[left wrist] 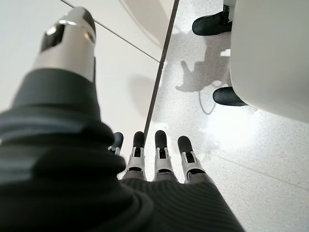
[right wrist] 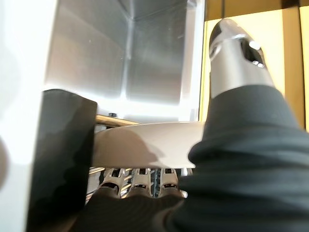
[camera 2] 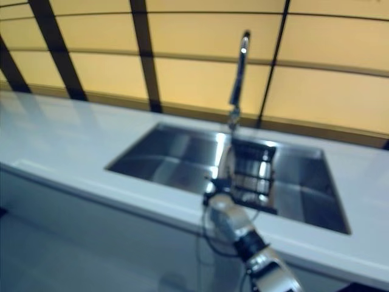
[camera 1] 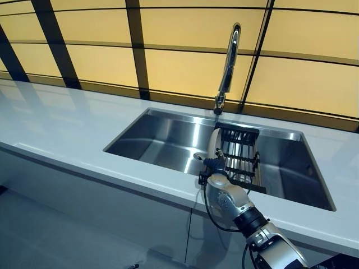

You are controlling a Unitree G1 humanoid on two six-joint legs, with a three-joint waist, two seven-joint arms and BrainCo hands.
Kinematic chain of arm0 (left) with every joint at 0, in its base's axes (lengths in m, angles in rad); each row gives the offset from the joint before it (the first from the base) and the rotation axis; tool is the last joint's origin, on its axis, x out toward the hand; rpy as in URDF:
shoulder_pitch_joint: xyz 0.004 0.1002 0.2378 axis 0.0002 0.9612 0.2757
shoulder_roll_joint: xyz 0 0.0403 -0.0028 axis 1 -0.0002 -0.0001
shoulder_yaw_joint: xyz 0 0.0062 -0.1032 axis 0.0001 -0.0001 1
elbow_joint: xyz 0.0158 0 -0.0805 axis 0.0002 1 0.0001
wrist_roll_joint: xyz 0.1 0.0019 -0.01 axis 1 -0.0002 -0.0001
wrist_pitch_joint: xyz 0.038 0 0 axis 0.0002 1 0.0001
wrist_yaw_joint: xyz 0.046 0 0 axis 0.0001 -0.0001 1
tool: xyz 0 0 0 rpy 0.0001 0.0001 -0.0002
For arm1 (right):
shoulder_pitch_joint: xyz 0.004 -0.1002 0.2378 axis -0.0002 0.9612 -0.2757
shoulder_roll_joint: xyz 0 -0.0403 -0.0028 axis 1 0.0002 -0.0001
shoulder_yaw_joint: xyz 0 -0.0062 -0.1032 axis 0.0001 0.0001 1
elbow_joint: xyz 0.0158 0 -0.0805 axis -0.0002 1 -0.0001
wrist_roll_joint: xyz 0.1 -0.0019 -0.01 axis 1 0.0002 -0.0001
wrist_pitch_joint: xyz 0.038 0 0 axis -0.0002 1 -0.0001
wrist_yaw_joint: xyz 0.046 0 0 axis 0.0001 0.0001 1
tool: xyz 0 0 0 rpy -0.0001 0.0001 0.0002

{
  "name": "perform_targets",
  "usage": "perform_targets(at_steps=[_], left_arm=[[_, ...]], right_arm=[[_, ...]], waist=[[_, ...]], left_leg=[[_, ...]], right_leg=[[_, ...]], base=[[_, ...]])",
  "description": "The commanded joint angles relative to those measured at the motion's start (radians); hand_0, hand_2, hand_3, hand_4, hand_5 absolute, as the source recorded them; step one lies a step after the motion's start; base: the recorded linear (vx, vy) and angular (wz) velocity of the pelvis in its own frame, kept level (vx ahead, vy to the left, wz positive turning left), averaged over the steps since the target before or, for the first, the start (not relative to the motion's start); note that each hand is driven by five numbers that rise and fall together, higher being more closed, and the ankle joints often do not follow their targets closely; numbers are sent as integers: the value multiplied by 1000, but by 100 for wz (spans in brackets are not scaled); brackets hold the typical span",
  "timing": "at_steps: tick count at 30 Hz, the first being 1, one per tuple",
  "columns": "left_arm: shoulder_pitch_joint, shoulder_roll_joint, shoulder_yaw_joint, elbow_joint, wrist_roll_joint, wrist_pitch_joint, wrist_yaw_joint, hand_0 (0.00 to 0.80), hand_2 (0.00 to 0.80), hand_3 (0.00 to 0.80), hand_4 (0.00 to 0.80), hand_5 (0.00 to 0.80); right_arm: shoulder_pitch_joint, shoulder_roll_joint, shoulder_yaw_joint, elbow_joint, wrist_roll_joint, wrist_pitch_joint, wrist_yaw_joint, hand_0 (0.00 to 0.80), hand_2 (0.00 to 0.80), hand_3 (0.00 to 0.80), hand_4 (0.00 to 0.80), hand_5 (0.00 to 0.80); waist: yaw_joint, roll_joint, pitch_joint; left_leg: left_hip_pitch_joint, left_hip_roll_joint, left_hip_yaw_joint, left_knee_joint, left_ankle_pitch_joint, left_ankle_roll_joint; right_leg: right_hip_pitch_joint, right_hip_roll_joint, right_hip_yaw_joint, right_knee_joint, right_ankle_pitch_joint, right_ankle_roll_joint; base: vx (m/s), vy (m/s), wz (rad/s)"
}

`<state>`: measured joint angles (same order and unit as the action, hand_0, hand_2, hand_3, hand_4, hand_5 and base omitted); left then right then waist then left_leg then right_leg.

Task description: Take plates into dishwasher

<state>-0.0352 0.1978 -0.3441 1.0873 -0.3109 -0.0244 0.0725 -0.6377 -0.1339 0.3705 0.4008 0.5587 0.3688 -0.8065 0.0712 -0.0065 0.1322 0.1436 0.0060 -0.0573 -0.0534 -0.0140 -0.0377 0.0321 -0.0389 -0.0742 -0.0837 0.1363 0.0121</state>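
In the sink (camera 1: 162, 140), my right hand (camera 1: 216, 168) has its fingers (right wrist: 140, 181) and thumb around a white plate (camera 1: 213, 143) upright at the rack (camera 1: 240, 154), best lifted straight up; my left hand (left wrist: 159, 159) hangs with relaxed fingers, holding nothing.

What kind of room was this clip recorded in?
Most likely a kitchen, perhaps a showroom one: a steel sink set into a white countertop, a tall faucet behind it, and a dark dish rack holding a white plate that the right hand reaches.
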Motion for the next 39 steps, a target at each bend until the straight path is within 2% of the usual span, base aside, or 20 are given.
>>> perform_targets(at_steps=[1,17,18,21,22,26,27,29,30,31,34,37,39], left_arm=[[-59,-4,-67,43,-23,-6,14,0,0,0,0,0],[-58,5,-74,44,-21,-7,10,0,0,0,0,0],[-59,6,-73,45,-19,-7,8,0,0,0,0,0],[-59,6,-75,45,-21,-8,10,0,0,0,0,0],[-59,8,-74,45,-21,-8,7,0,0,0,0,0],[-58,6,-75,47,-21,-12,7,0,0,0,0,0],[-57,5,-74,45,-21,-9,8,0,0,0,0,0],[-57,6,-74,43,-20,-8,9,0,0,0,0,0],[-56,7,-74,42,-21,-7,9,0,0,0,0,0],[-56,7,-74,42,-22,-7,9,0,0,0,0,0],[-54,6,-73,45,-22,-12,8,0,0,0,0,0],[-53,7,-70,44,-20,-8,7,0,0,0,0,0],[-53,8,-72,44,-22,-9,9,0,0,0,0,0]], right_arm=[[-165,12,0,34,8,-21,-26,0,0,0,0,0],[-212,-7,-8,86,10,-17,-52,0,0,0,0,0],[-213,-7,-8,89,10,-18,-55,56,56,56,56,56],[-220,-13,-10,93,10,-16,-51,125,125,125,125,125],[-223,-17,-10,94,12,-16,-50,173,173,173,173,173],[-224,-18,-10,99,11,-17,-48,198,198,198,198,198],[-224,-18,-11,99,14,-18,-47,257,257,257,257,257],[-223,-16,-10,97,15,-18,-48,292,292,292,292,292],[-222,-16,-10,95,12,-18,-48,370,370,370,370,370],[-222,-16,-10,94,11,-18,-48,395,395,395,395,395],[-222,-18,-12,98,13,-18,-46,439,439,439,439,439],[-219,-20,-13,98,12,-20,-46,436,436,436,436,436],[-217,-19,-11,97,12,-19,-50,464,464,464,464,464]], waist=[[30,-26,13],[46,-30,16],[46,-31,17],[47,-31,17],[48,-31,17],[48,-31,18],[48,-32,17],[48,-33,18],[49,-33,18],[49,-33,19],[49,-33,19],[49,-34,18],[50,-34,19]], left_leg=[[-75,-65,57,68,-23,73],[-80,-64,50,74,-23,72],[-80,-64,49,74,-23,72],[-80,-64,49,75,-24,72],[-80,-64,49,75,-24,72],[-81,-64,49,77,-24,72],[-81,-64,48,77,-24,72],[-80,-64,48,76,-24,71],[-80,-64,47,76,-23,72],[-80,-64,47,76,-23,72],[-80,-64,47,77,-24,72],[-80,-64,47,77,-24,72],[-80,-63,47,75,-23,72]], right_leg=[[26,-35,16,71,-78,24],[29,-35,10,72,-79,23],[29,-35,10,71,-79,23],[30,-35,9,71,-79,23],[30,-35,10,71,-79,23],[30,-35,9,72,-79,22],[30,-35,10,71,-79,22],[32,-34,9,71,-80,22],[32,-34,10,71,-79,21],[31,-34,10,71,-79,21],[32,-34,9,71,-81,21],[32,-34,9,72,-81,22],[32,-34,9,72,-81,21]], base=[[0,0,0],[0,0,0],[0,0,0],[0,0,0],[0,0,0],[0,0,0],[0,0,0],[0,0,0],[0,0,0],[0,0,0],[0,0,0],[4,0,1],[0,0,0]])
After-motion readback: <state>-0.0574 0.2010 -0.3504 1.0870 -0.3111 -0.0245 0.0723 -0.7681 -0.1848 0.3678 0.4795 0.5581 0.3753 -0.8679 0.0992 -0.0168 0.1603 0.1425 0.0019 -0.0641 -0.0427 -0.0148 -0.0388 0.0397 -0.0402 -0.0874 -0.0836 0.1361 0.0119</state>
